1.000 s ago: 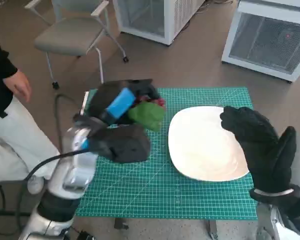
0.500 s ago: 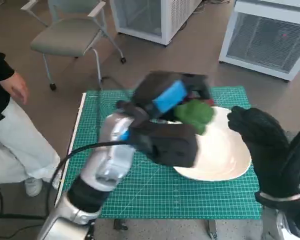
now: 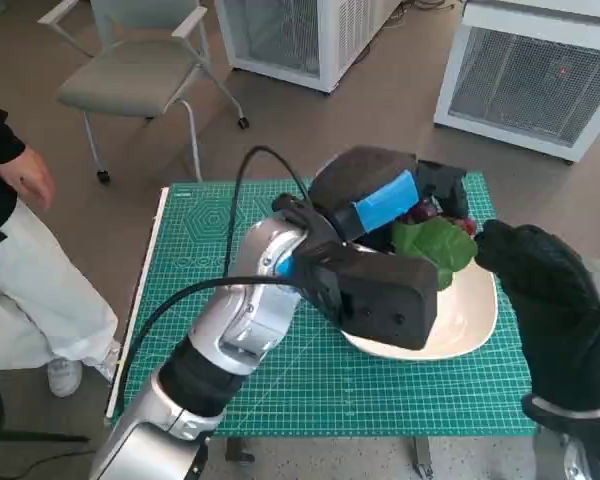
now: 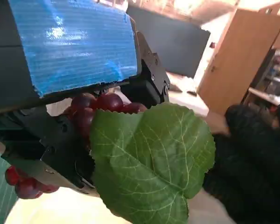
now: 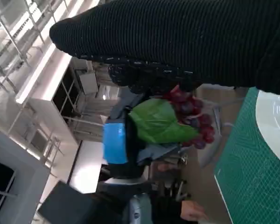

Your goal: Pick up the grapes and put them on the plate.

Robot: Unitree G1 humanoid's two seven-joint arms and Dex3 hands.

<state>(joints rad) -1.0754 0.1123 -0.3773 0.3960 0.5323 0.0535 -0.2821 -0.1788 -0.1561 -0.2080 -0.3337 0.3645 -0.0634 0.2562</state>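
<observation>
**Grapes held above the plate**

The left hand (image 3: 385,200) grips the grapes (image 4: 91,109), its black fingers (image 4: 151,86) closed round the red bunch, whose broad green leaf (image 3: 435,245) hangs out in front (the leaf hides most of the fruit in the head view). The bunch is over the far part of the white plate (image 3: 460,325), which lies on the green cutting mat (image 3: 200,235). The grapes do not touch the plate. The right hand (image 3: 550,300), in its black glove, holds nothing and stands at the plate's right edge, fingers extended. A person (image 3: 15,250) stands left of the table.
</observation>
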